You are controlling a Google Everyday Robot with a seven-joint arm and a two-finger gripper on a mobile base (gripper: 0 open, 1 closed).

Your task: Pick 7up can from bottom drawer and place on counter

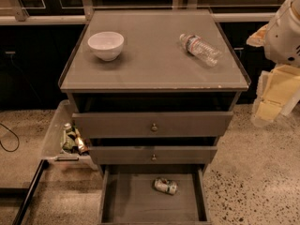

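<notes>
The bottom drawer (123,205) stands open, the 7up can (165,185) on its floor, below-left of the gripper (271,102) — open or closed, cannot tell.

From where I stand, a bowl (107,45) sits toward the back left of the bench (154,71). A water bottle (200,49) lies on its side toward the back right, well apart from the bowl.

Under the bench top are three drawers, each standing out further than the one above. They are the top drawer (187,124), the middle drawer (122,154) beneath it, and the bottom drawer (136,205), lowest and nearest me.

The 7up can (165,186) lies on the bottom drawer's floor, a little right of centre and toward the back, just before the middle drawer's front.

Left of the cabinet, a tray (52,130) stands on the floor with a few small things (72,139) in it.

The tool (274,97) hangs beyond the bench's right edge, apart from everything on it.
</notes>
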